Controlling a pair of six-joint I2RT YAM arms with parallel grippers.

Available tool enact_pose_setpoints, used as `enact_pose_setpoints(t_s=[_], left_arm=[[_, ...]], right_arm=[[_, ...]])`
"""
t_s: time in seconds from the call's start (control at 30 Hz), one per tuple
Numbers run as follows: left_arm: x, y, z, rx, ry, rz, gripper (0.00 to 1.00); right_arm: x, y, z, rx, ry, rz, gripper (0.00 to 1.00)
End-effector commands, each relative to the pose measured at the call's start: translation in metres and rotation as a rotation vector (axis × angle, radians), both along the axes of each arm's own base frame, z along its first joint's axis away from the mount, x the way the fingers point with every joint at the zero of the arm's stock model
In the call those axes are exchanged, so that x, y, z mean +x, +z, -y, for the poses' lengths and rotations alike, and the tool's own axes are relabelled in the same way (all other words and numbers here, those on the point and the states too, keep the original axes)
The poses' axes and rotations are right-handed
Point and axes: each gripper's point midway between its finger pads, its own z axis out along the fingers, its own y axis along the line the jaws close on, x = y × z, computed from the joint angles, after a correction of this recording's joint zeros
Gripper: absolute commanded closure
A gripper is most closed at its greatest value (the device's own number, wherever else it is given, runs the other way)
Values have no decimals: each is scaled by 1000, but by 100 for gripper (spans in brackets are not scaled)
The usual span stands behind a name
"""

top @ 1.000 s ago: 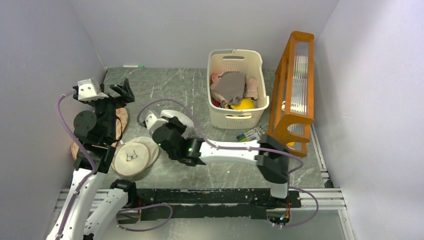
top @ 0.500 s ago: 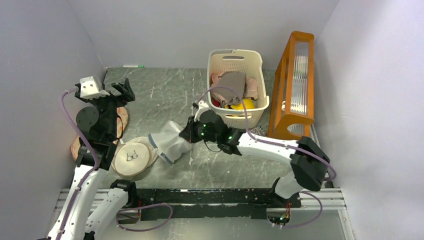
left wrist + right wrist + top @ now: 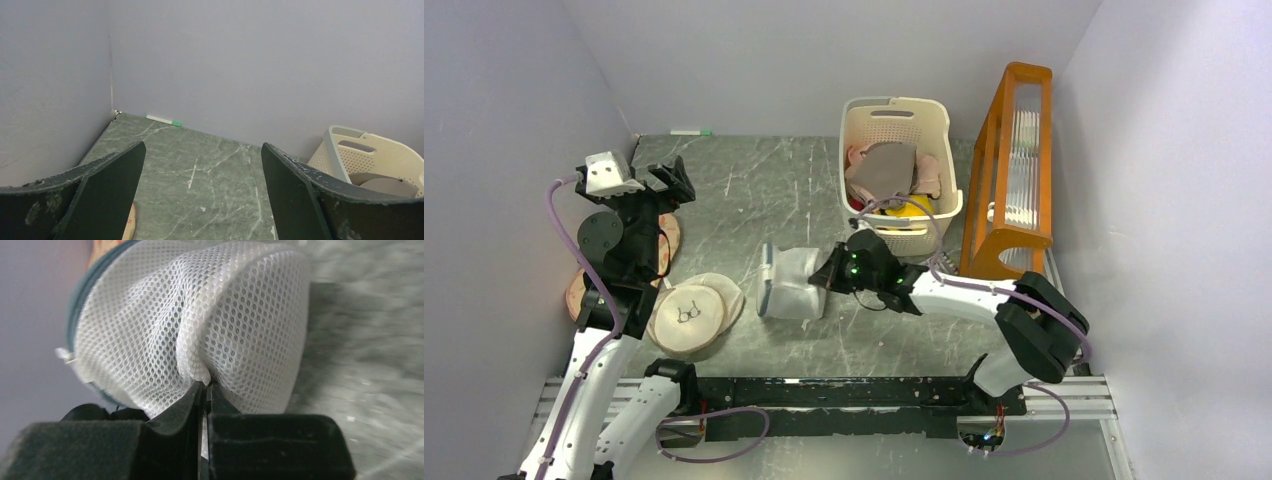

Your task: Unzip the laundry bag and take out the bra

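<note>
The laundry bag (image 3: 790, 283) is a white mesh pouch with a dark zip rim, lying on its side on the table's middle. My right gripper (image 3: 826, 279) is shut on a pinch of its mesh at the bag's right side; in the right wrist view the mesh (image 3: 195, 330) bunches into the closed fingertips (image 3: 204, 386). My left gripper (image 3: 656, 180) is raised at the far left, open and empty; in the left wrist view its fingers (image 3: 107, 185) stand wide apart over bare table. The bra is hidden from view.
A cream slatted basket (image 3: 894, 120) with a grey-brown garment and yellow item stands at the back. An orange wooden rack (image 3: 1014, 170) leans at the right. Flat cream round pads (image 3: 692, 312) and pink patterned pads (image 3: 667, 240) lie at left under the left arm.
My right gripper has pulled the laundry bag rightward from beside the cream pads to the table's middle, and the bag has turned onto its side. The left arm has barely moved.
</note>
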Motion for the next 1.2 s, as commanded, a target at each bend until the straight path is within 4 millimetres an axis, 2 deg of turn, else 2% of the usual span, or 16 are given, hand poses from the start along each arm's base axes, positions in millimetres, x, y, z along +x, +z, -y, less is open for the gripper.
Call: enact_pose_setpoints(t_s=[0.0,0.2,0.33,0.57,0.63,0.9,0.97,1.07,1.17], left_arm=[[-6,17,-1,-11,-7,41,2],[-6,19,-1,-14,-12,44,2],[-5,18,1,-15,-19,39,2],[-2,15,4,-17,-33,31,2],[0,13,6,-17,-41,23,2],[10,4,21,-32,-112,-7,2],[15,-1,26,-35,-136,-24,2],[25,-12,34,-35,-172,-65,2],[38,-29,46,-52,-216,-118,2]], right_arm=[[12,-37,53,-130,-136,-31,100],[13,-50,93,-244,-162,14,100],[12,-49,112,-326,-171,55,100],[6,-65,150,-496,-199,74,98],[5,-60,156,-522,-200,92,94],[1,-23,168,-513,-167,200,60],[-1,-12,172,-511,-164,228,54],[3,12,181,-519,-178,313,50],[12,47,185,-487,-220,422,44]])
